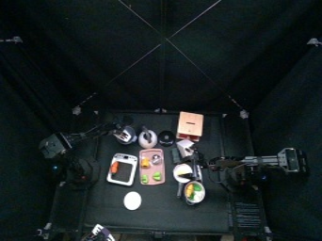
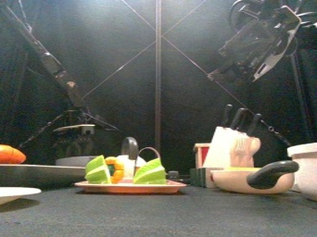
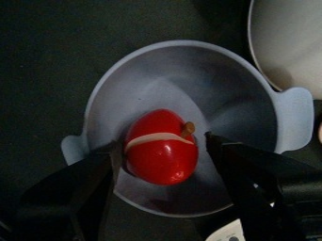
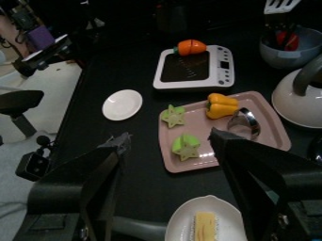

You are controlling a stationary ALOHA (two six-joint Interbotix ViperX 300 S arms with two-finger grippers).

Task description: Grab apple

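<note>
The apple (image 3: pixel 161 148) is red with a pale band across it and lies in a light blue-grey bowl (image 3: pixel 151 75) with two small handles. My left gripper (image 3: pixel 164 155) hangs right over it, open, with one jaw on each side of the apple and only a narrow gap to it. From above, the left gripper (image 1: pixel 122 135) is at the table's back left. The right wrist view shows the same bowl (image 4: pixel 270 49) far off, with the red apple (image 4: pixel 288 39) inside. My right gripper (image 4: pixel 167 146) is open and holds nothing, raised over the table's right side (image 1: pixel 205 166).
A pink tray (image 4: pixel 270 141) holds green and yellow pieces. Around it are a carrot (image 4: pixel 190 46) on a white-rimmed black cooktop, a white plate (image 4: pixel 122 104), a pale kettle (image 4: pixel 302 94), a knife block (image 2: pixel 229 143) and a pan (image 2: pixel 254 176).
</note>
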